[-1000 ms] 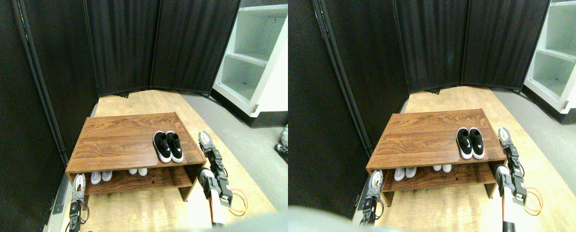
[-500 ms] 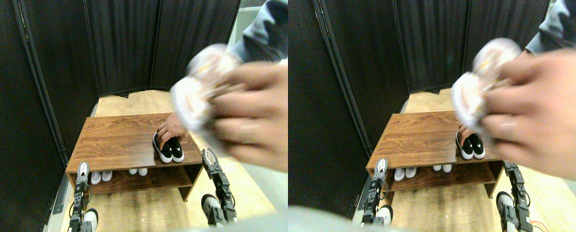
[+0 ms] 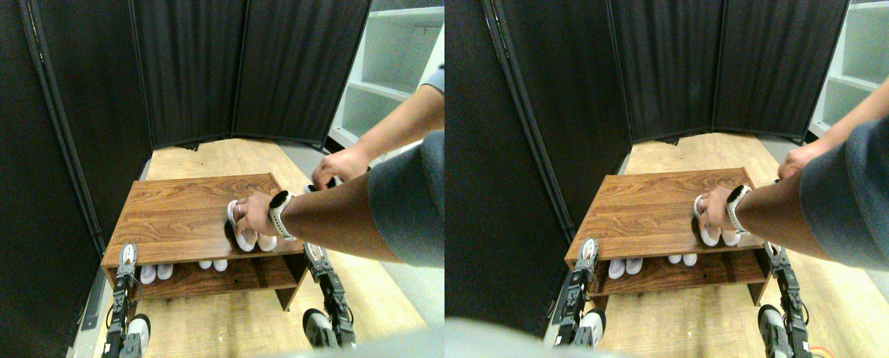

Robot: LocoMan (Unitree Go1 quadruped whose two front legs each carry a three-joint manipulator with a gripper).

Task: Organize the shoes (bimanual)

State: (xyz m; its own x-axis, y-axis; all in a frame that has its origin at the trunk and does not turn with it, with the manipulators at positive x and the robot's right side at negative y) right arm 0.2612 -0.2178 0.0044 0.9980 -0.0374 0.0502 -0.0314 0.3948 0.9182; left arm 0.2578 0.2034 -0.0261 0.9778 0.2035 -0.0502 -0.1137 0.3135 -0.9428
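Gone from the right front of the shelf top is the black pair; a person's hand [image 3: 253, 215], with a watch [image 3: 279, 214] on the wrist, now presses a pale pinkish-white pair of shoes [image 3: 254, 237] onto that same spot, toes at the front edge. Person's other hand [image 3: 340, 165] hovers just past the right rear corner of the wooden shoe rack [image 3: 183, 212], gripping something dark, too hidden to name. A grey-sleeved forearm crosses the right side of the view and blocks the space above the right manipulator. Lower shelf: two more pale pairs, one [image 3: 156, 272] at left, one [image 3: 212, 264] near centre, only toes showing. Left gripper [image 3: 127, 257] stands upright touching or just beside the rack's front left corner; right gripper [image 3: 315, 255] sits beneath the forearm at the front right corner. Fingers of both: cannot tell whether apart or together. Left two-thirds of the rack top is bare. Black curtains close the left and back; white shelving [image 3: 392, 74] at far right.
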